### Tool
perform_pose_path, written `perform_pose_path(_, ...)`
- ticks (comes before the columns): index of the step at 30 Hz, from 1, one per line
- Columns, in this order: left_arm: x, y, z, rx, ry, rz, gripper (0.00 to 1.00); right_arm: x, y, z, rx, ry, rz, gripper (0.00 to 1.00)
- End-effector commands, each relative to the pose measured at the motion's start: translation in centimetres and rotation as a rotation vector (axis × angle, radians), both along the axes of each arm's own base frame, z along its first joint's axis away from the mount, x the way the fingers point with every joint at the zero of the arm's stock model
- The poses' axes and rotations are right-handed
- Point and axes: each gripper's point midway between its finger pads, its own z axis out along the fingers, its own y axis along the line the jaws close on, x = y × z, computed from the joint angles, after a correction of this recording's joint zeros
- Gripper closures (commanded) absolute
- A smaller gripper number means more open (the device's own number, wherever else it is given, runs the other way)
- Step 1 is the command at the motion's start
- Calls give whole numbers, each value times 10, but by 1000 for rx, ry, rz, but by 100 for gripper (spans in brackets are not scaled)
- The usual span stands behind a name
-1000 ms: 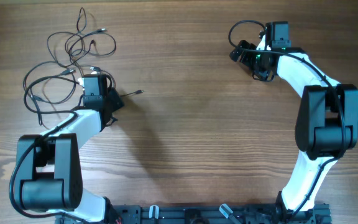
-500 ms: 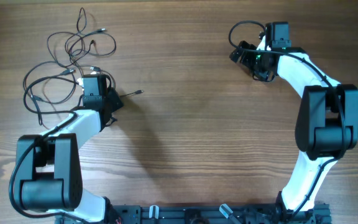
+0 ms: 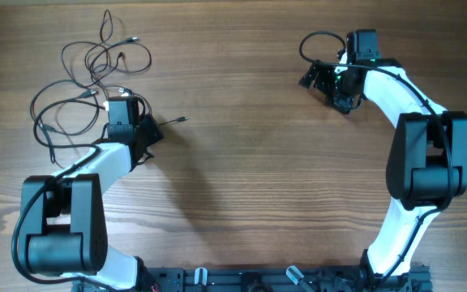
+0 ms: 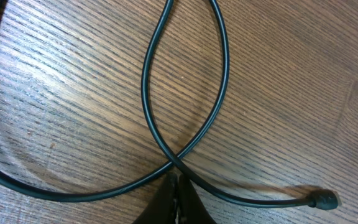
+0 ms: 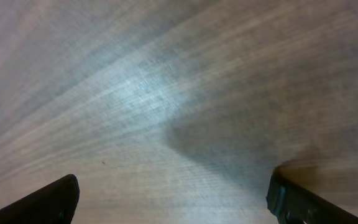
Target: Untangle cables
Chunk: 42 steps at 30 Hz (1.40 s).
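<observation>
Step in hand: parting a crossed strand from the cables (image 3: 94,77), which lie bunched at the far left of the counter (image 3: 250,162). The left tool (image 4: 175,194) is pressed together, its tips at the point where one strand crosses itself below a teardrop loop; whether the strand is actually caught between the tips cannot be told. The right tool (image 5: 173,199) stands spread wide over bare wood, well apart from the bunch and holding nothing. Recommendation: confirm the grip first, then draw the strand low and slowly away from the bunch, toward its free plug (image 4: 324,200), so the loop opens rather than tightens (a quick pull would likely drag the whole bunch along). The right tool would be better used pinning the rest. Materials: the strands are thin, round, smooth black sheath, limp yet holding soft curves. The plug is a small dark stub. The counter is matte wood with fine straight grain, likely offering little friction.
</observation>
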Motion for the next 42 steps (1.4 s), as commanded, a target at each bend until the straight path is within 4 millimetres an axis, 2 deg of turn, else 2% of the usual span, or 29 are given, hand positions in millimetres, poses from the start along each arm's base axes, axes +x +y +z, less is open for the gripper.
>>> perform_pose_path(1,-42,-12,-45,-50,170,-33,96,-17,-24,-15,-136,99,-39,0)
perform_pose_path(4,-42,-12,-45,-50,170,-33,96,-20,-41,-5,-234,136,-56,0)
perform_pose_path(8,-41,-12,-44,-50,164,-33,96,-24,-53,1,-316,153,-20,0)
perform_pose_path(14,-41,-15,-44,-67,164,-42,96,-33,-76,36,-466,217,44,0)
perform_pose_path(19,-43,-31,-43,-144,167,-98,93,-40,-73,35,-451,244,50,0)
perform_pose_path(21,-43,-42,-40,-173,162,-185,78,-40,-73,34,-451,248,51,0)
perform_pose_path(22,-44,-49,-37,-192,168,-236,74,-41,-73,33,-451,249,51,0)
perform_pose_path(30,-67,-49,4,-145,433,-444,75,-38,-73,31,-451,239,47,0)
perform_pose_path(35,-77,-48,3,-146,484,-443,78,-41,-73,28,-450,250,49,0)
perform_pose_path(38,-79,-36,-2,-24,516,-438,79,-47,-73,19,-451,267,53,0)
perform_pose_path(42,-76,-47,-5,21,503,-480,78,-49,-66,8,-406,261,61,0)
